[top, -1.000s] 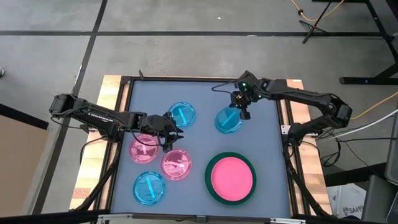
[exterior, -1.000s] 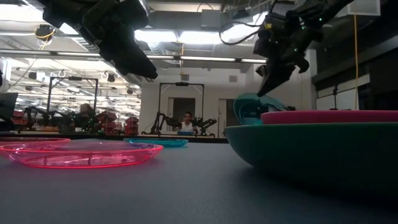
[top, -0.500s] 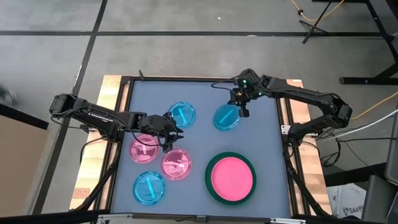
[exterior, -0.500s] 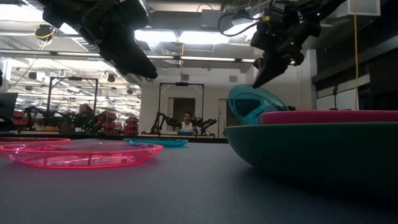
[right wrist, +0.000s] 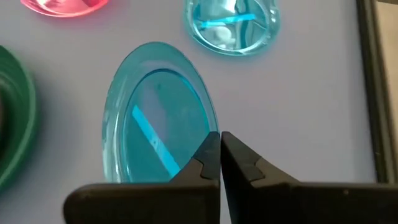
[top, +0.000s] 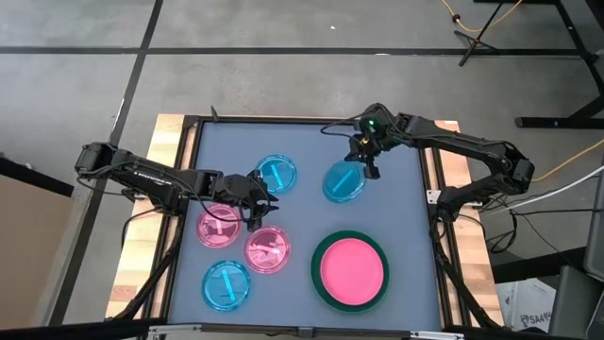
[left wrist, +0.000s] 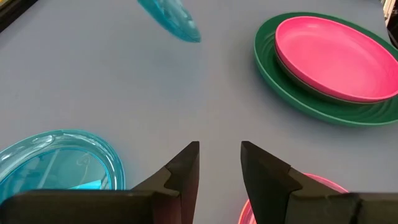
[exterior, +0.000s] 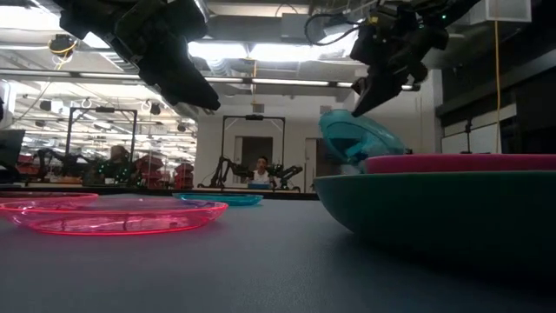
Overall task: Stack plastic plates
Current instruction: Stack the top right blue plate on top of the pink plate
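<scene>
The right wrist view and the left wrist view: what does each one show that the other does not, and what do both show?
Only the right wrist view shows the right tool shut on the rim of the tilted blue plate.

Only the left wrist view shows the left tool open over bare table, and the pink plate stacked inside the green plate.

Both show the tilted blue plate, the green plate, a small pink plate and a flat blue plate.

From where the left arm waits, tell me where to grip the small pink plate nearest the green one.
Pinch the raised rim of the small pink plate from above with the left tool: it lies flat, apart from its neighbours, so only the edge offers a hold.
</scene>
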Robot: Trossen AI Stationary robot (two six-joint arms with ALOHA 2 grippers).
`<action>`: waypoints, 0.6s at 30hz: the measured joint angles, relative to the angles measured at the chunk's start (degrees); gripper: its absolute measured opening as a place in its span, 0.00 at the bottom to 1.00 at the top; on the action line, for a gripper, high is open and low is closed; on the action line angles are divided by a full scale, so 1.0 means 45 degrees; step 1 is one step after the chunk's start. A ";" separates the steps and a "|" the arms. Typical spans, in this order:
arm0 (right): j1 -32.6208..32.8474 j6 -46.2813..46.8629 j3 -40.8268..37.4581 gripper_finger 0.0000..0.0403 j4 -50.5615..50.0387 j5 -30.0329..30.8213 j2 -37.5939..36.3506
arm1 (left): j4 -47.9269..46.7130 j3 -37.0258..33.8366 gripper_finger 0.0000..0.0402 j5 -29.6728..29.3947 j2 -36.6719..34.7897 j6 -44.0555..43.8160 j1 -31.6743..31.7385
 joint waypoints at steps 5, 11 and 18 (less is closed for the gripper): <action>0.0513 0.0032 0.0002 0.00 0.0004 -0.0102 0.0000 | -0.0003 0.0000 0.28 0.0000 0.0000 -0.0002 0.0000; 0.1325 0.0415 -0.0002 0.00 0.0006 -0.0202 0.0000 | -0.0004 0.0000 0.28 0.0000 0.0000 0.0000 0.0000; 0.1905 0.0683 -0.0001 0.00 0.0006 -0.0634 0.0000 | 0.0000 0.0000 0.28 0.0000 0.0000 -0.0002 0.0000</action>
